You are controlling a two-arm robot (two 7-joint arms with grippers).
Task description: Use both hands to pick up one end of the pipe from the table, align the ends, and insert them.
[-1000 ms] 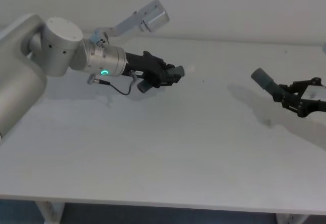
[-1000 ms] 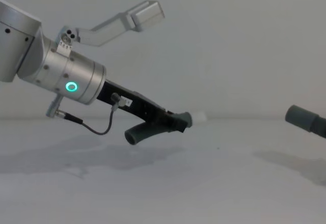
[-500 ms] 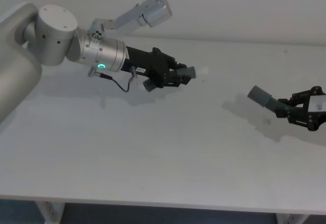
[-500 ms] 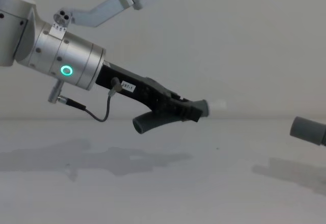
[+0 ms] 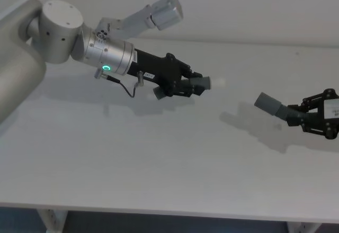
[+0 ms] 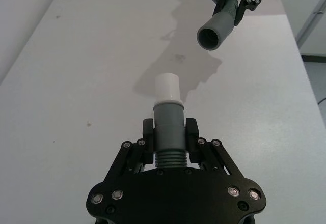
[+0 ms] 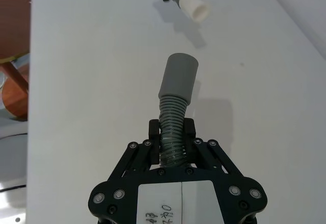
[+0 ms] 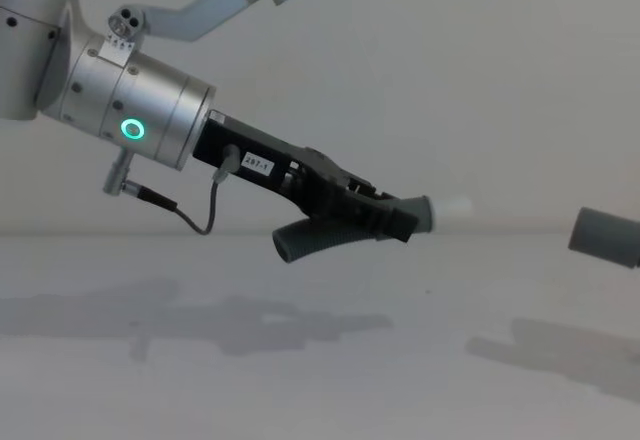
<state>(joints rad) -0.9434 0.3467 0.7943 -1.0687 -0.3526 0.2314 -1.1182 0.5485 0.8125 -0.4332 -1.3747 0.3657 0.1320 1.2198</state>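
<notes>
Above the white table [image 5: 132, 153], my left gripper [image 5: 190, 84] is shut on the darker ribbed hose [image 5: 200, 82]. Its white tip [image 5: 217, 82] points right, and its curved tail [image 8: 300, 242] hangs below the fingers. At the right edge, my right gripper [image 5: 306, 118] is shut on the lighter hose, whose smooth grey cuff [image 5: 266, 104] points left towards the tip. The two ends are apart and both are off the surface. The left wrist view has the white tip [image 6: 167, 87] straight ahead and the open cuff [image 6: 215, 30] farther off to one side. The right wrist view shows the cuff [image 7: 178, 76] facing the tip [image 7: 195, 5].
The table's front edge [image 5: 159, 209] runs along the bottom of the head view, with its legs below. A brown wooden piece of furniture [image 7: 12, 10] stands beyond the table's edge in the right wrist view. A silver bracket [image 5: 159, 13] sticks up from the left arm.
The left arm has swung right and risen, carrying the darker hose towards the middle. The right gripper has brought the cuff nearer and slightly left. The gap between the ends has narrowed.
</notes>
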